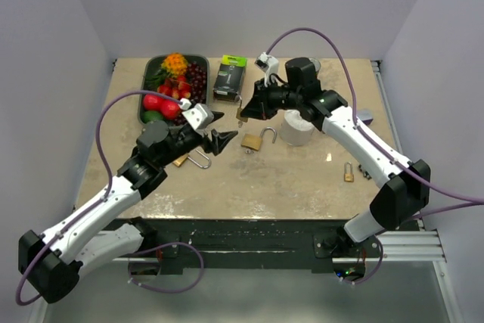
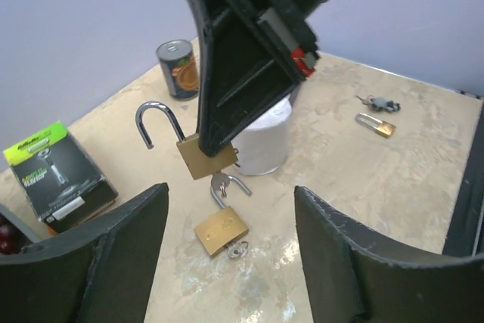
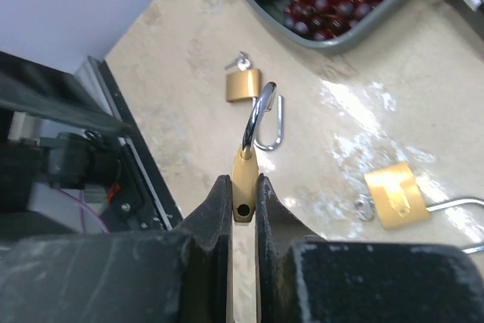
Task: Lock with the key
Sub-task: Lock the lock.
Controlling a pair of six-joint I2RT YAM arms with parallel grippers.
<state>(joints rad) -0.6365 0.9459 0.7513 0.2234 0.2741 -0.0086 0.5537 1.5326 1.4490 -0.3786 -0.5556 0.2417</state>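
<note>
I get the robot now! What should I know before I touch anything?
Left gripper: open, empty, facing the lifted lock.
Right gripper: shut on a brass padlock, held above the table, shackle swung open.
On the table: a second padlock, also open, with what looks like a key at its base, just below the held one; a third padlock by the left arm; a small padlock far right.
Done: one padlock picked up.
Left: it is not locked yet. Close the shackle and turn the key.
</note>
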